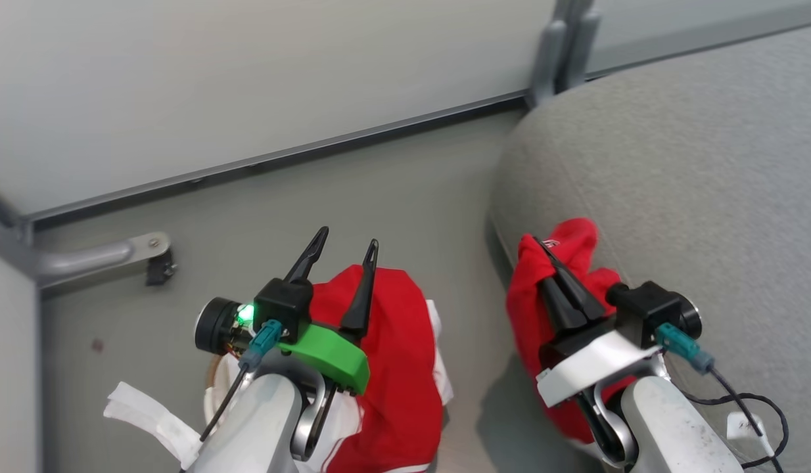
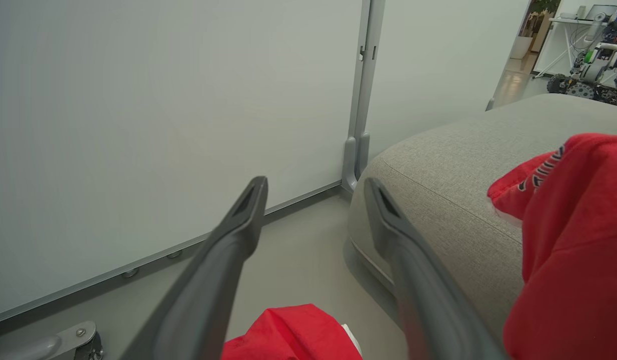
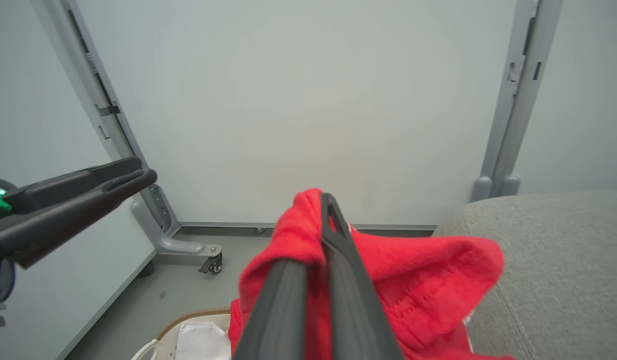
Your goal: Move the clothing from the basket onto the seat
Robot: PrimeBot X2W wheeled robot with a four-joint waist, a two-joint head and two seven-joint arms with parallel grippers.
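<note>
While one red garment (image 1: pixel 533 309) is pinched between the closed jaws of the right gripper (image 1: pixel 542 248), a second red garment (image 1: pixel 399 368) lies heaped over the basket (image 1: pixel 211 384), covering most of its opening and spilling past its right rim. The held garment bunches around the two dark fingers. In the right wrist view the cloth (image 3: pixel 428 280) wraps over one finger's tip, and the fingers of that gripper (image 3: pixel 322 205) press together with fabric between them. Its upper fold is held up in the air beside the left side of the grey seat (image 1: pixel 695 171), and the rest hangs down toward the floor (image 1: pixel 379 197).

The left gripper (image 1: pixel 348 238) hangs above the basket's garment with its jaws well apart, holding nothing and touching nothing. In the left wrist view its fingers frame bare floor, with the gripper (image 2: pixel 314 184) above the heaped cloth (image 2: pixel 293 332) and the held garment (image 2: pixel 573 240) off to the right by the seat (image 2: pixel 453 170).

A strip of the basket's brown rim (image 3: pixel 188 316) and its white lining (image 1: pixel 149 414) show at the basket's left side. A pale wall panel (image 1: pixel 248 79) stands beyond the floor.
</note>
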